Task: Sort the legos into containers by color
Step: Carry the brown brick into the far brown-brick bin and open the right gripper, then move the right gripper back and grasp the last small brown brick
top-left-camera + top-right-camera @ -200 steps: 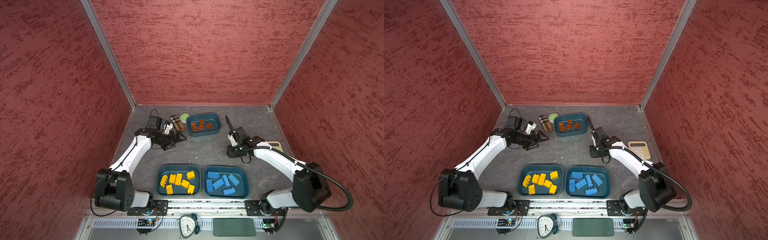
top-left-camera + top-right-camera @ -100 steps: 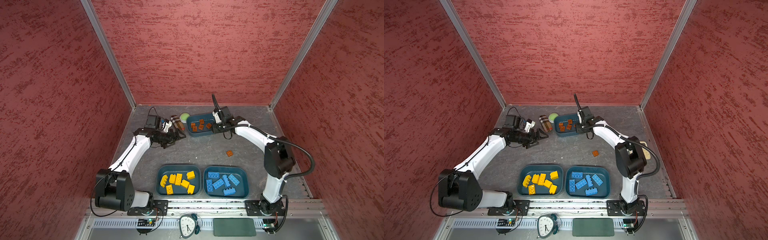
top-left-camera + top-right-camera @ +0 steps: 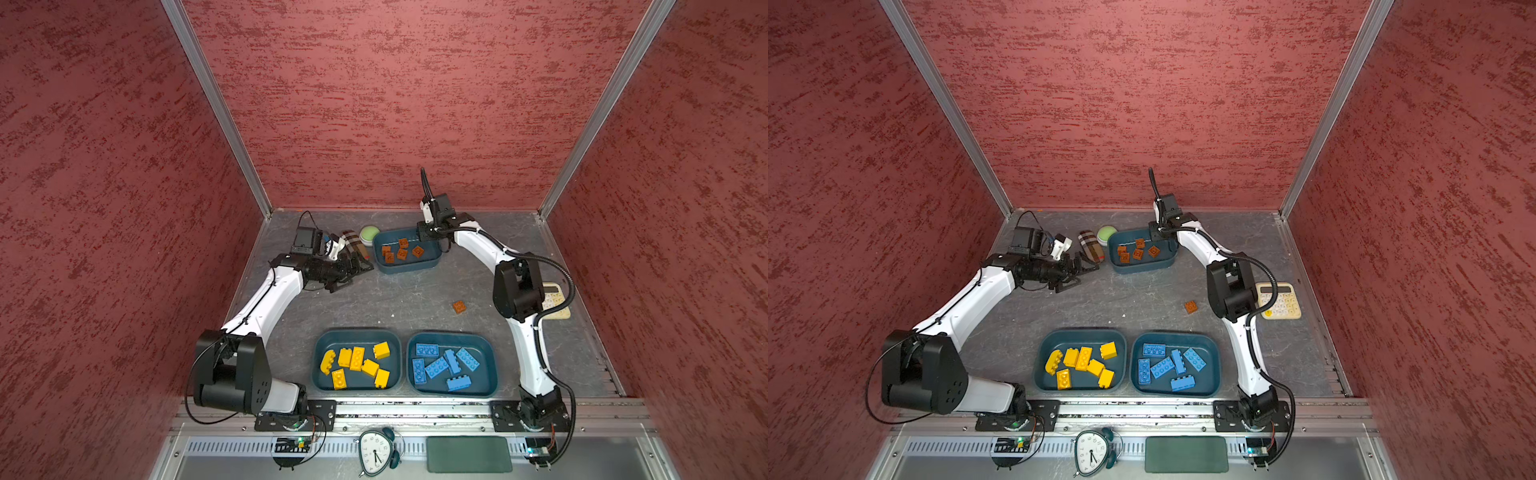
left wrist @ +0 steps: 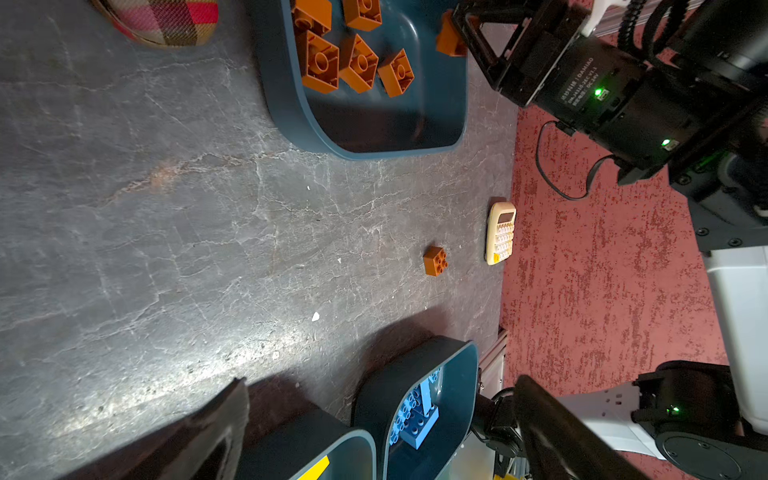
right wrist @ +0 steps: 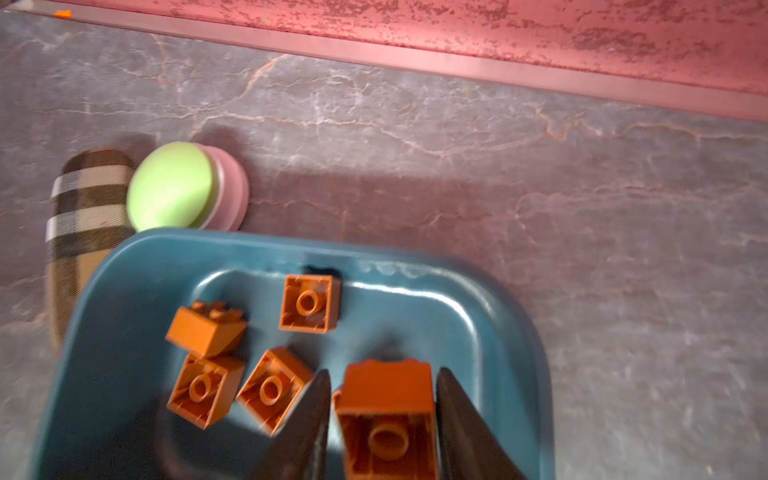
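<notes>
Legos: right claw (image 5: 382,419), lately down at the table, now hangs over the brown tub (image 3: 432,266), jaws loosening around a brown brick (image 5: 388,411); left claw (image 3: 1077,272) stays wide, empty.

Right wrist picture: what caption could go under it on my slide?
Brown brick between the right gripper jaws above the teal tub, where five more brown bricks lie.

The right arm's motor housing (image 4: 582,89) reads "DAMIAO".
</notes>
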`<state>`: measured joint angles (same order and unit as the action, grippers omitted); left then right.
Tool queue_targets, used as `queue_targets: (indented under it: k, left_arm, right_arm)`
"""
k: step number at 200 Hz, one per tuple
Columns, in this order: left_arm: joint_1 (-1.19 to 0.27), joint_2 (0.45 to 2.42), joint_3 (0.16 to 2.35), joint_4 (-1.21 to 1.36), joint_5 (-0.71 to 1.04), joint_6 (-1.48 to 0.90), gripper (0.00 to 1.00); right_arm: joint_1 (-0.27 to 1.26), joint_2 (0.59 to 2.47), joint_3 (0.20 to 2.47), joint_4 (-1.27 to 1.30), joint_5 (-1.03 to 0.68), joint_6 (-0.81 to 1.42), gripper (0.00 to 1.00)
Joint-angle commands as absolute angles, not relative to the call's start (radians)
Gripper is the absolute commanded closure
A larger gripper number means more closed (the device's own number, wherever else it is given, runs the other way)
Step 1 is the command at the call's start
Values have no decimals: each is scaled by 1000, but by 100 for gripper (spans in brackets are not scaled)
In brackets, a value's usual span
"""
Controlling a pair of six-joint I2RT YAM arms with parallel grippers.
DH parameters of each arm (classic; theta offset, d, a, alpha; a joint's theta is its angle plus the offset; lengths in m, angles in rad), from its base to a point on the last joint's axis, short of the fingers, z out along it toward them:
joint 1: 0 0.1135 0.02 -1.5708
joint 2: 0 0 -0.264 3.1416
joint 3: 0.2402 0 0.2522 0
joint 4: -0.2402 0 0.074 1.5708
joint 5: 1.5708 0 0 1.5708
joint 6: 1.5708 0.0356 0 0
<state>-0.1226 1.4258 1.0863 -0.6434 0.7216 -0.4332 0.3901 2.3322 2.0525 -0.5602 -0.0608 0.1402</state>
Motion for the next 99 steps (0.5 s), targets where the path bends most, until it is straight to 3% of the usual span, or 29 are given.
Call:
queue_targets:
  k: [1,33,99]
  left_arm:
    - [-117,1434,1104,-619,735,-436,1]
    - [-115,1437,1109,-612,735,-442,1]
    - [-120,1471,1109,-592,757,-448,1]
  right_arm:
    - [385,2335,2096,-591,-52,109,47]
    - [386,2233,2004,-611,-72,97,41]
    - [389,1764,1390,-605,-6,209,37]
